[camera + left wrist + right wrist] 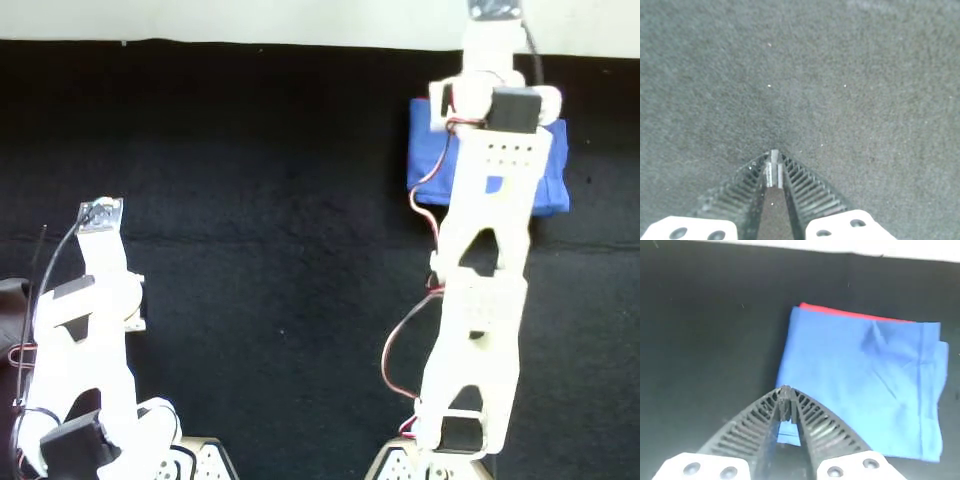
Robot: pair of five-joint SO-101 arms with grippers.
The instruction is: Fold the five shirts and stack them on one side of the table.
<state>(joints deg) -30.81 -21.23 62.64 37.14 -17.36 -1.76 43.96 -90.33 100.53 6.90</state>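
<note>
Left gripper (773, 157): jaws pressed together, nothing between them, low over bare black table cloth (840, 75). No shirt near it, so it looks parked.

Right gripper (785, 392): jaws also pressed together, and I see nothing pinched. The tips sit over the left edge of the blue shirt (865, 380). Most of the shirt lies ahead of the tips and off to one side, and a sliver of blue shows under the jaws.

My read is that the blue shirt is down on the stack and the step in hand is clearing off it. To do that cleanly:
- lift straight up before pulling back
- keep the jaws closed so the ribbed pads don't snag the near hem
- no sideways sweep, because the top layer is loose fabric and will slide

Shirt state: the blue shirt is folded to a rough rectangle, flat, with light creases and a seam line along one side. It lies on a red shirt (840, 311), which peeks out as a thin strip past the blue shirt's far edge, so alignment is slightly off but acceptable. The stack is at the table's far right, under the extended arm.
</note>
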